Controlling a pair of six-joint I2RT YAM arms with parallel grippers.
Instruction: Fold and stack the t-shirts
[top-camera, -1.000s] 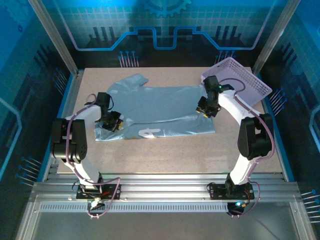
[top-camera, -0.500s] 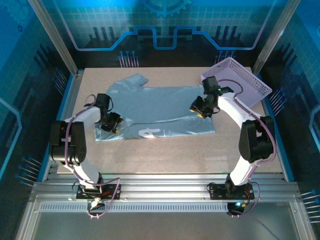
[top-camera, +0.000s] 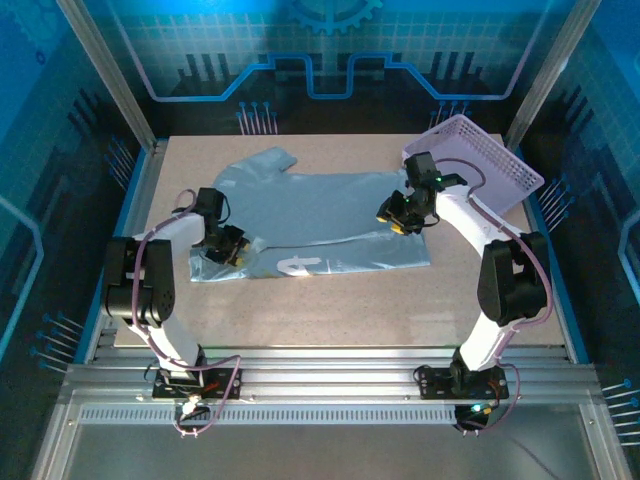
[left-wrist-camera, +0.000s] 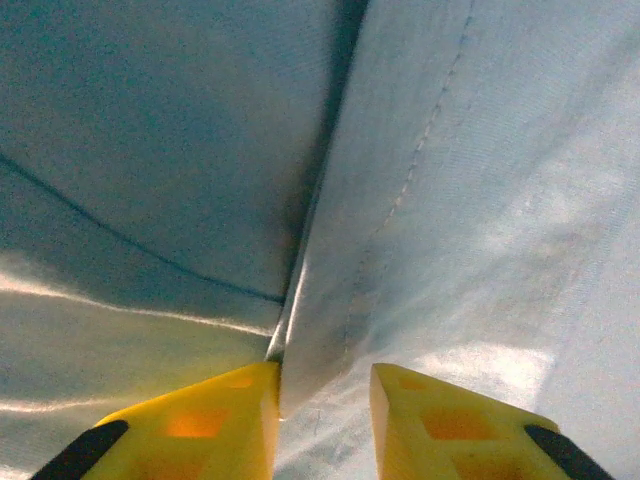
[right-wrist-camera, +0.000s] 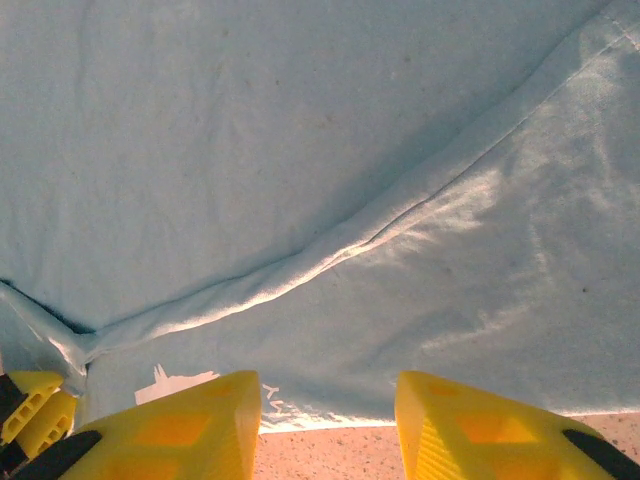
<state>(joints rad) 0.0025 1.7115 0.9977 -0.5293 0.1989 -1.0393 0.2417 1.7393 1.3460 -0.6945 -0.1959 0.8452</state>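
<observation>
Over the pale grey-blue thin fabric t-shirt (top-camera: 315, 220) spread flat mid-table, both my arms reach down with elbows bent. At its left sleeve, my left gripper (left-wrist-camera: 322, 405) is closing its parted yellow fingers on a raised fold. At its right edge, my right gripper (right-wrist-camera: 328, 420) hovers spread apart, holding nothing, having drifted slightly leftward over the cloth.

T-shirt spread flat between two arms

The t-shirt (top-camera: 320, 220) is laid on the table (top-camera: 330, 300); the left gripper (top-camera: 226, 247) is lowered onto one end and the right gripper (top-camera: 396, 216) hovers over the other.
</observation>
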